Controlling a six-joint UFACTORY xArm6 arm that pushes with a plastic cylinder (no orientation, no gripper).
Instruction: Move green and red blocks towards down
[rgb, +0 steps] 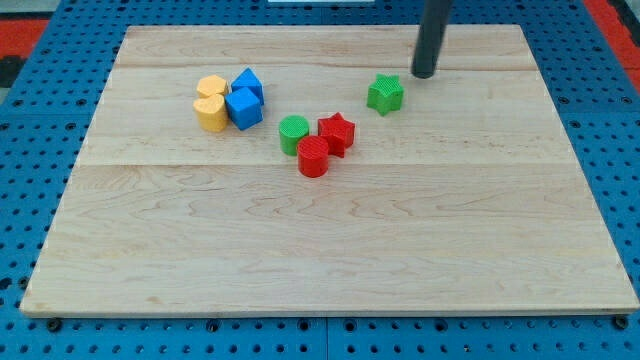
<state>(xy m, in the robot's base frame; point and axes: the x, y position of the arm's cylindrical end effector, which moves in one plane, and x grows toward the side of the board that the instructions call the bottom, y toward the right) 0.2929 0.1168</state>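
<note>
A green star block (385, 94) sits at the board's upper right of centre. My tip (424, 74) stands just above and to the right of it, a small gap apart. A green cylinder (293, 133), a red star block (337, 133) and a red cylinder (313, 157) huddle together near the board's centre, left and below the green star. The red cylinder is lowest and touches both the others.
Two blue blocks (245, 98) and two yellow blocks (211, 103) cluster at the upper left of the wooden board (330, 250). Blue perforated table surrounds the board.
</note>
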